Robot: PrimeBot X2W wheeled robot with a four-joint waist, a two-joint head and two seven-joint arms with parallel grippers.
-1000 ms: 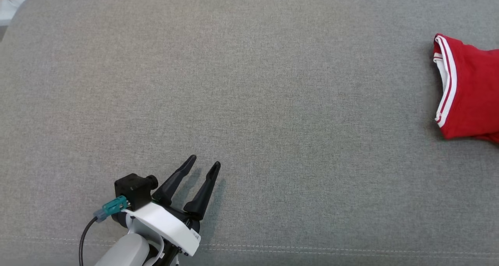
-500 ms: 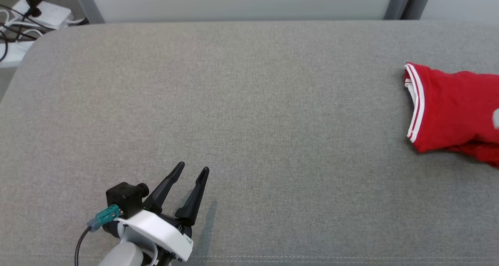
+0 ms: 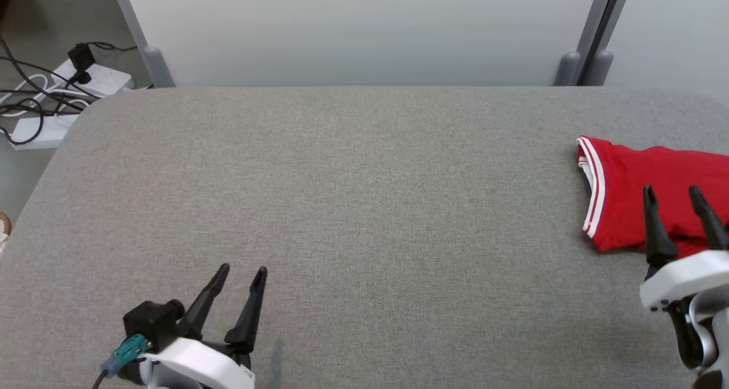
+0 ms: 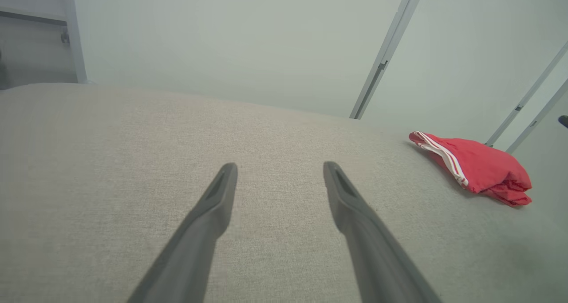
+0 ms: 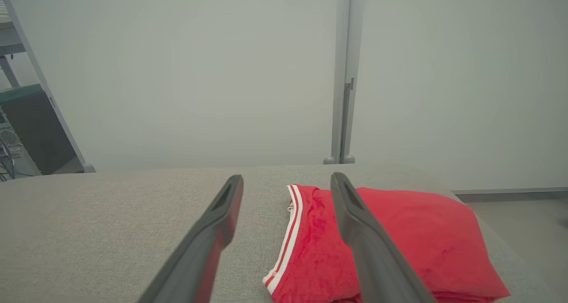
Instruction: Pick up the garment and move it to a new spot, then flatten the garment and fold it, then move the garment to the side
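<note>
Right tool (image 3: pixel 671 191) hangs released, its two dark fingers spread with nothing between them, just on my side of the garment (image 3: pixel 626 172) and pointing straight at it. From the head view the fingertips overlap the red cloth's near edge. From the right wrist view the garment (image 5: pixel 399 232) sits dead ahead, its white-striped hem showing in the gap between the fingers and the bulk of the cloth behind the right-hand finger. So the tool is lined up slightly toward the garment's hem side (whether it hovers over the cloth or just short of it, I cannot settle from these angles).

The garment lies as a compact red bundle. The grey surface (image 3: pixel 364 207) stretches bare away from its hem side and ends not far beyond its opposite side. Its long axis runs crosswise to the right tool's reach, from the striped hem off past the head view's edge.

Left tool (image 3: pixel 242 269) is equally released and empty, well apart from the garment on its hem side, and its wrist view has the garment (image 4: pixel 479 170) far off to one side.

My judgement: the right arm is much the nearer, and the coming move draws the open right tool back and away from the garment.
</note>
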